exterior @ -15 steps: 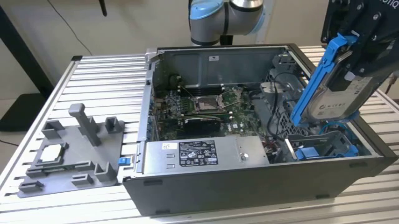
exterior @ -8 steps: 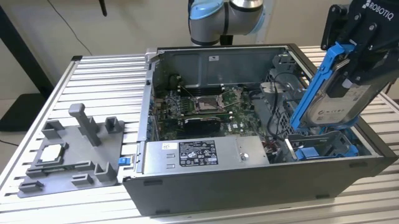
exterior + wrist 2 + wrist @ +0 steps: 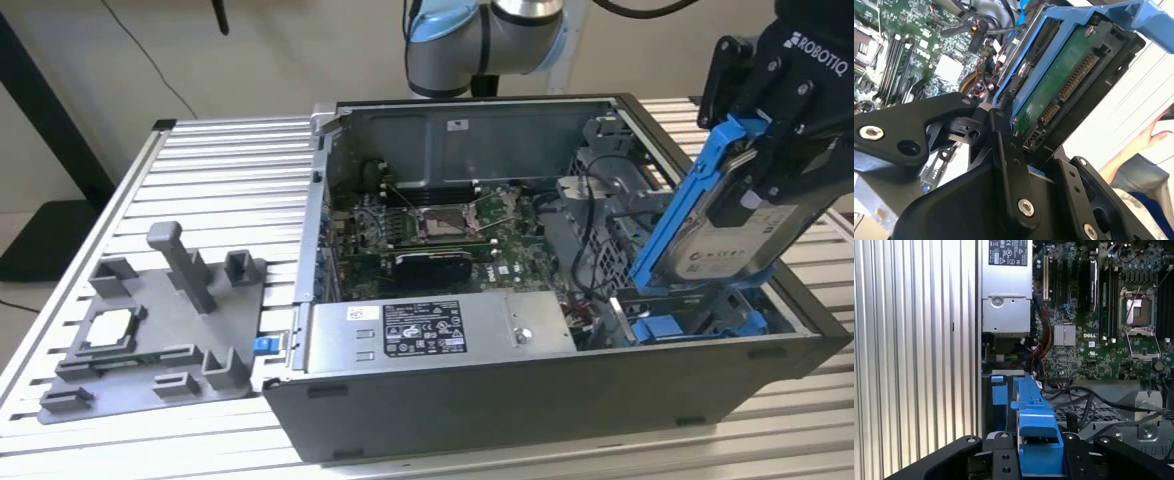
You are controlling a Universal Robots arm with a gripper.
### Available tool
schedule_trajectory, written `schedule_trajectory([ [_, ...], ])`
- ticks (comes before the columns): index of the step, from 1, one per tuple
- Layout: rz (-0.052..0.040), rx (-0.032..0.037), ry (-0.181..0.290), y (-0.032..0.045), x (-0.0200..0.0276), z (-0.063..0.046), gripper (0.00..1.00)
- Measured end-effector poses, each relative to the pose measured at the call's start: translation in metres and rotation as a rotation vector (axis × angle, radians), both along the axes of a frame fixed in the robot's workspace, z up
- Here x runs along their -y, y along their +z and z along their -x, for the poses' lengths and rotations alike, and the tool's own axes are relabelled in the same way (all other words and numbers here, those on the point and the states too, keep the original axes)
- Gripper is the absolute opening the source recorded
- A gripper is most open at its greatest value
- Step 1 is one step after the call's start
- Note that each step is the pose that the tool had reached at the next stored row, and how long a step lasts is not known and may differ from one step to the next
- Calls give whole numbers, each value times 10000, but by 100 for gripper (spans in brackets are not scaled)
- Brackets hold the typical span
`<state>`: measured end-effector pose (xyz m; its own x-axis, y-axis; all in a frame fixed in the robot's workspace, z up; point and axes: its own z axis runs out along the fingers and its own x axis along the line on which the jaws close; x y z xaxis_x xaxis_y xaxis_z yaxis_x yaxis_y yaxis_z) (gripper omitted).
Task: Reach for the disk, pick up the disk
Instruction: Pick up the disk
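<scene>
We see the disk (image 3: 721, 225) tilted in its blue frame, lifted above the open computer case (image 3: 534, 400) at about 3 o'clock in the exterior view. The gripper (image 3: 781, 150) is clamped on the disk's upper end. A grey fixture tray (image 3: 147, 330) sits at 9 o'clock on the slatted table (image 3: 227, 170).

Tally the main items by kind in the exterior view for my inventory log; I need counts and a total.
Computer case: 1
Disk, blue-framed, held tilted above the case by the gripper: 1
Grey fixture tray on the table, at the exterior view's left: 1
Small square silver chip on that tray: 1
Total: 4
</scene>
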<state>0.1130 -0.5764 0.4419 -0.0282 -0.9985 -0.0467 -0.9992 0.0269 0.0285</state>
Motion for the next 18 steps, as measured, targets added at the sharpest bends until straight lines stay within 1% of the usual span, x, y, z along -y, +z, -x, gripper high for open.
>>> schedule_trajectory([
  [3,-2,0,-16,-33,24,-38,0],
  [9,-1,0,-69,-88,95,-62,0],
  [18,0,0,-84,-102,104,-67,0],
])
